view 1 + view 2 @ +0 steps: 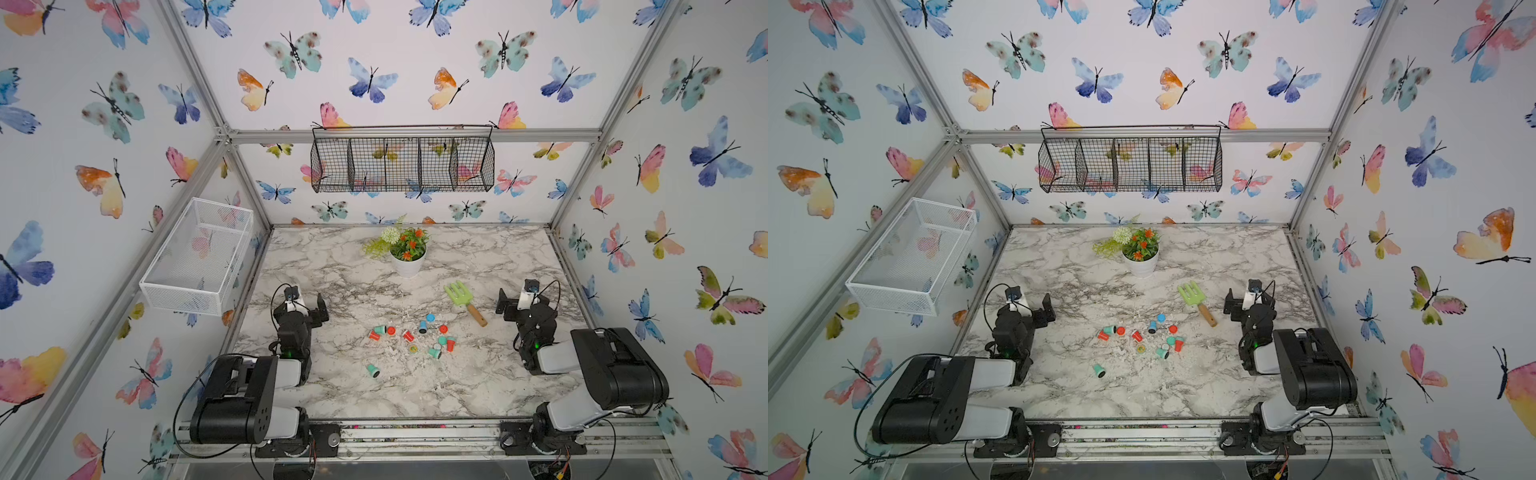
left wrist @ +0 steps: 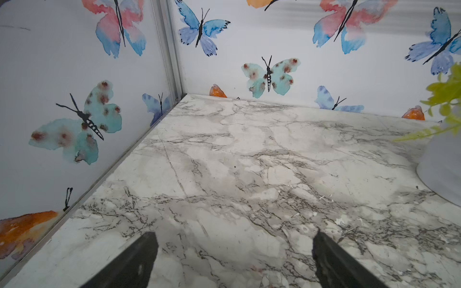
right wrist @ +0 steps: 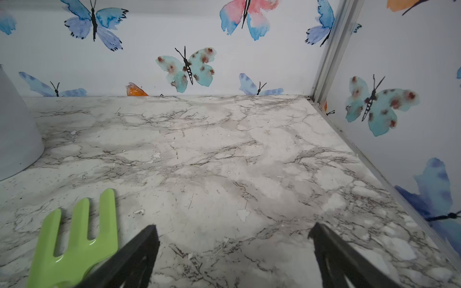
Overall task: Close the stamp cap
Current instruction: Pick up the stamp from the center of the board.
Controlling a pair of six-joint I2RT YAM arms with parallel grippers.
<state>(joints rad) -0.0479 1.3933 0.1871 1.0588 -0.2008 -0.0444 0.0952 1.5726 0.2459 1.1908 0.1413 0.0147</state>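
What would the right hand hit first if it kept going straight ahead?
Probably nothing nearby: ahead of the open right hand lies bare marble table, then the butterfly back wall. The green rake sits off to one side. Depth is unclear.

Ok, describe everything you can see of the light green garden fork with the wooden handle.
The light green garden fork has a glossy head, plastic or painted metal by its look, and a short, round, pale brown wooden handle. Three flat, blunt tines show in the right wrist view. It lies flat on the white-and-grey marble tabletop, right of centre. The tines point towards the back wall and the handle angles towards the front right. Only the tabletop touches it, and nothing holds it.
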